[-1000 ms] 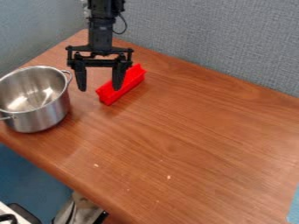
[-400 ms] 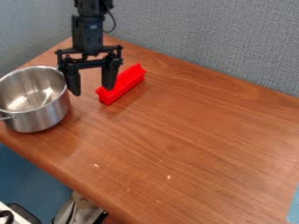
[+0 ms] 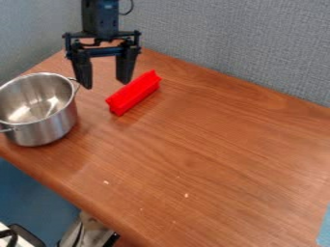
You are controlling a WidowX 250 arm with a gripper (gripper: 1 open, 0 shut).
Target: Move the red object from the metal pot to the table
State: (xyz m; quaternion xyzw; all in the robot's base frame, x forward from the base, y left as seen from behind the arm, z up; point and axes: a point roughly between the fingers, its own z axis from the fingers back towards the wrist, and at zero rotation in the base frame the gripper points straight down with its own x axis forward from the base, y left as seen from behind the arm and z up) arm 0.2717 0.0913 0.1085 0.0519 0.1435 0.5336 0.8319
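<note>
A bright red bar [image 3: 133,94], long and narrow with straight edges, lies slantwise on a brown wood-grain table [image 3: 213,145] in the upper left of the frame, just to the right of a shiny round steel pot [image 3: 38,109] and apart from it; the black pincer [image 3: 106,79] hangs above and behind it with its two fingers spread wide, released and gripping nothing. The bar looks light and stiff, probably plastic, unlikely to break but perhaps a little slippery on its smooth faces, so the best hold would be across its narrow width, near the middle, where it should balance. The tabletop appears flat, hard and slightly glossy, filling most of the centre and lower right, its front edge running diagonally down from the left. Grey textured panels [image 3: 245,43] rise across the top, and a blue area [image 3: 33,193] shows at lower left, beside pale material and dark cables at the bottom
</note>
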